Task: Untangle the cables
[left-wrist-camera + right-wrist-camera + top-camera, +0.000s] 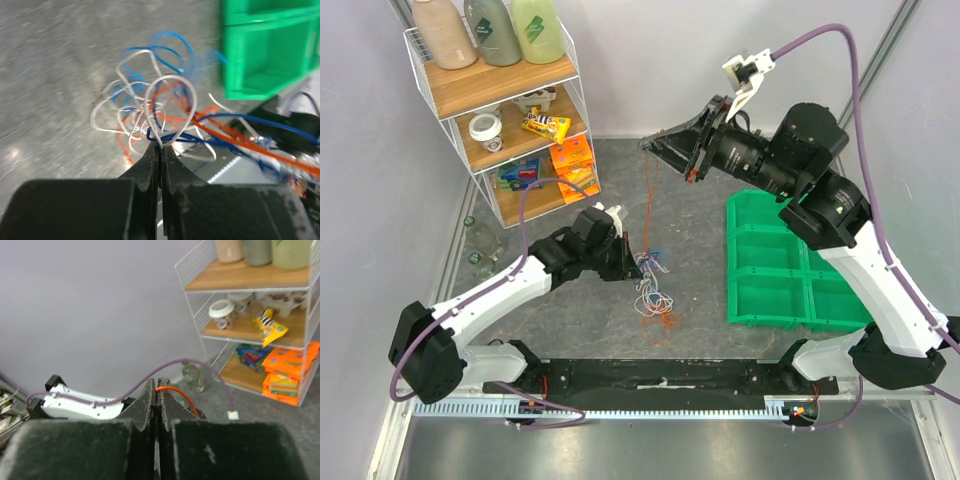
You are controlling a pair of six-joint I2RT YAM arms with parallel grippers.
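Presently — cables (653, 298): bundle mid-counter, nearer the front edge | left gripper (160, 144): clamped on white loop (171, 76) | right gripper (157, 382): raised, pinching orange strand (172, 387) | risk: harder pull may cinch tangle, or strand slips.

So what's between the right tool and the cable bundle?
One thin orange-red wire, stretched from the right tool down to the bundle, seen in the top view.

wire shelf (495, 88) far left, three bottles (492, 30) up top, yellow snack bag (546, 125), orange boxes (574, 165), green bins (733, 262) on the right
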